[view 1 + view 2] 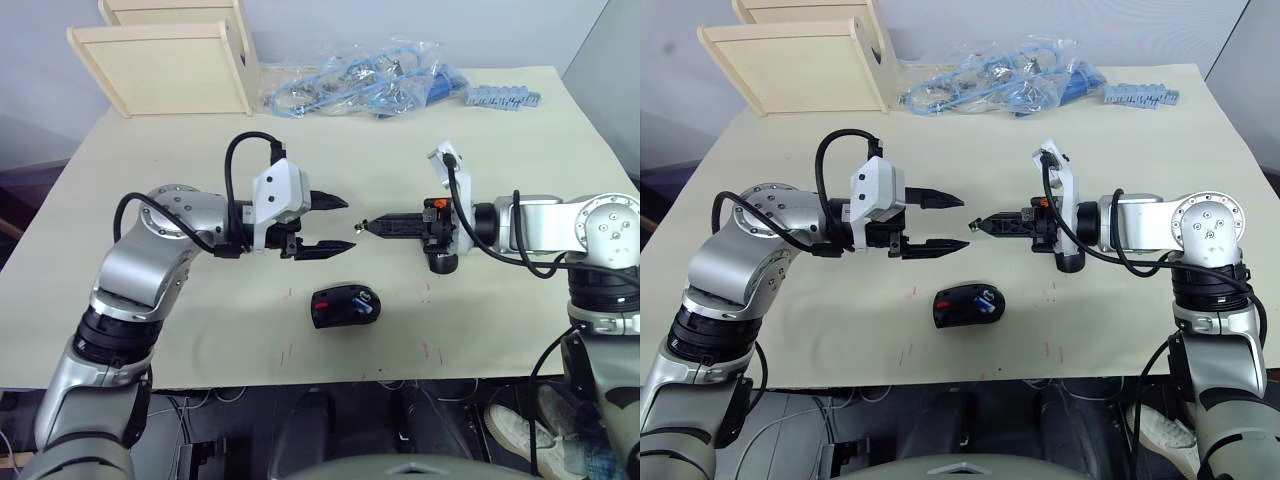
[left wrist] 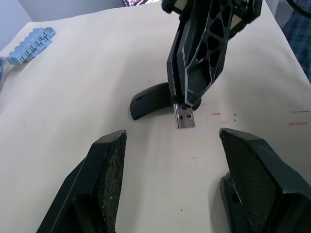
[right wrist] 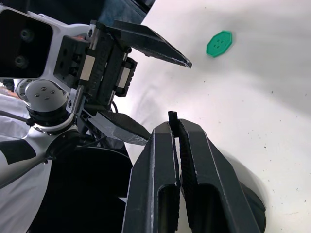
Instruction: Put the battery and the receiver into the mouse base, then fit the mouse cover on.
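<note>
Left wrist: small metal-tipped receiver (image 2: 184,117)

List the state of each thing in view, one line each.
left hand: open, holding nothing, facing the right hand
right hand: shut on the receiver
receiver: pinched at the fingertips, metal plug sticking out
mouse base: uncovered on the table, red parts showing, battery seated
mouse cover: off, lying on the table

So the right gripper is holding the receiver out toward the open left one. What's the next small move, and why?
Probably ease the right gripper forward until the receiver sits between the open left gripper's fingers, then close them: the metal plug end points into that gap, and the mouse base waits below.
</note>
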Available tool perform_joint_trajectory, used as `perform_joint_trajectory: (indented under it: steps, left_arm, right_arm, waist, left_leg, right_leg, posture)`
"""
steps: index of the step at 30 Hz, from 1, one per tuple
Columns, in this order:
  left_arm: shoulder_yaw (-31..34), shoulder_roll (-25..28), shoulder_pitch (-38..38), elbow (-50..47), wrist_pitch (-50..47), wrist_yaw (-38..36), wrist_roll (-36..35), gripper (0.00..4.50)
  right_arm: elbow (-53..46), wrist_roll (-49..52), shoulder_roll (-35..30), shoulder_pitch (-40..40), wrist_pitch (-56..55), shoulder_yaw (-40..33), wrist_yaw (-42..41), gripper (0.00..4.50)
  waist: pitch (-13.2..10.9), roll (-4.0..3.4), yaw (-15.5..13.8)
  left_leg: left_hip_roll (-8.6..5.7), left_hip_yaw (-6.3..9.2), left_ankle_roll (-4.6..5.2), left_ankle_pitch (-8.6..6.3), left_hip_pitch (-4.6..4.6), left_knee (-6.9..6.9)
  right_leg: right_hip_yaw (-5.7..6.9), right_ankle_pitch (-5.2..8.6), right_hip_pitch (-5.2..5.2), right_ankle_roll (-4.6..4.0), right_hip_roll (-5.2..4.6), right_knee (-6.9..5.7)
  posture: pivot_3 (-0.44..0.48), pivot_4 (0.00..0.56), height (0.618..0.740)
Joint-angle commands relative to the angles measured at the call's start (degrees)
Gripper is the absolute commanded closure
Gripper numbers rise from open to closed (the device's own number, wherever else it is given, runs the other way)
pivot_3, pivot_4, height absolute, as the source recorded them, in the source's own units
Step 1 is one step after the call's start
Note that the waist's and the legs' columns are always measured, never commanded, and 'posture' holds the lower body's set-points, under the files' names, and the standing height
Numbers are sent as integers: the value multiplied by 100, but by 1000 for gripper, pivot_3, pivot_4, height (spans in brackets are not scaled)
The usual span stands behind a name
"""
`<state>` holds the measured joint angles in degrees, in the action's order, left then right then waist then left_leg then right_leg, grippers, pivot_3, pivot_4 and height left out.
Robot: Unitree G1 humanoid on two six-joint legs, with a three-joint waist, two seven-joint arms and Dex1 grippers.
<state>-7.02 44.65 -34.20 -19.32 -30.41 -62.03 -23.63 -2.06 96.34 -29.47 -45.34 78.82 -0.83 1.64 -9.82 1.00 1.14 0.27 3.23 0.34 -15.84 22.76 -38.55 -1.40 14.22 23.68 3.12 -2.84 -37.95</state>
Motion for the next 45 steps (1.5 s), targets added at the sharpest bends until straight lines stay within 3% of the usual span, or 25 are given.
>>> perform_joint_trajectory:
  steps: [1, 2, 3, 15, 23, 24, 25, 27, 28, 37, 45]
  left_arm:
    - [71, -16, 25, -204, 43, 50, -24, 1493]
    - [85, -35, 26, -203, 2, 75, -45, 1848]
    - [89, -42, 25, -199, -6, 84, -46, 1916]
    - [185, 82, 265, -278, -254, -37, -296, 1916]
    - [220, 512, 1163, -611, -578, -389, -704, 1916]
    - [202, 579, 1288, -618, -549, -447, -697, 1352]
    - [186, 631, 1398, -607, -489, -489, -658, 1131]
    - [187, 676, 1567, -589, -436, -531, -626, 254]
    - [171, 693, 1652, -561, -364, -548, -575, 75]
    - [-202, 689, 2066, -215, 342, -547, 132, 75]
    - [-465, 432, 1922, 78, 808, -516, 604, 75]
  right_arm:
    - [-41, 249, -51, -29, -169, -44, 53, 4500]
    - [-32, 285, -51, -32, -191, -29, 77, 4500]
    - [-12, 345, -46, -35, -219, -18, 116, 4500]
    - [-204, 452, -278, 163, -327, 19, 195, 4500]
    - [-1580, 26, -1259, 1166, -210, -120, -579, 4500]
    - [-1755, 23, -1417, 1330, -241, -165, -651, 4500]
    - [-1893, 36, -1552, 1475, -282, -216, -711, 4500]
    - [-2101, 59, -1754, 1715, -383, -316, -799, 4500]
    - [-2203, 90, -1864, 1878, -448, -398, -852, 4500]
    - [-2917, -8, -2620, 3298, -990, -1249, -1242, 4500]
    - [-3121, -126, -2841, 3960, -1351, -1422, -1200, 4500]
  waist:
    - [0, 0, 1]
    - [0, 0, 0]
    - [0, 0, 0]
    - [0, 0, 1]
    - [-1, -1, -17]
    - [-2, 0, -17]
    - [-4, 0, -21]
    - [-4, 0, -26]
    - [-4, 0, -28]
    - [-4, 1, -47]
    - [-4, 1, -41]
  left_leg:
    - [0, -1, 0, 0, 0, 0]
    - [0, -1, 0, 0, 0, 0]
    - [0, 0, 0, 0, 0, 0]
    - [0, 0, 0, 0, 0, 1]
    - [2, 4, 1, -1, 5, 5]
    - [3, 5, 1, -1, 4, 6]
    - [3, 5, 1, -1, 4, 5]
    - [3, 3, 1, -1, 1, 5]
    - [3, 3, 1, -1, -2, 4]
    - [3, 0, 1, -1, 0, 4]
    - [4, -4, 1, -1, -4, 3]
  right_leg:
    - [-1, 0, 0, 0, 0, 0]
    - [0, 0, 0, 0, 0, 0]
    - [0, 0, 0, 0, 0, 0]
    - [0, 0, 0, 0, 0, 2]
    - [2, 1, 0, 0, 0, 11]
    - [2, 1, 0, 0, 0, 11]
    - [2, 1, 0, 0, 0, 10]
    - [2, 1, -2, 0, 0, 8]
    - [2, 1, -3, 0, 0, 7]
    - [1, 1, -4, 0, 0, 9]
    - [-3, 1, -5, 0, 1, 6]
  posture:
    - [0, 150, 740]
    - [0, 150, 740]
    - [0, 150, 740]
    - [0, 150, 740]
    - [0, 150, 740]
    - [0, 150, 740]
    - [0, 150, 740]
    - [0, 150, 740]
    - [0, 150, 740]
    - [0, 150, 740]
    - [0, 150, 740]
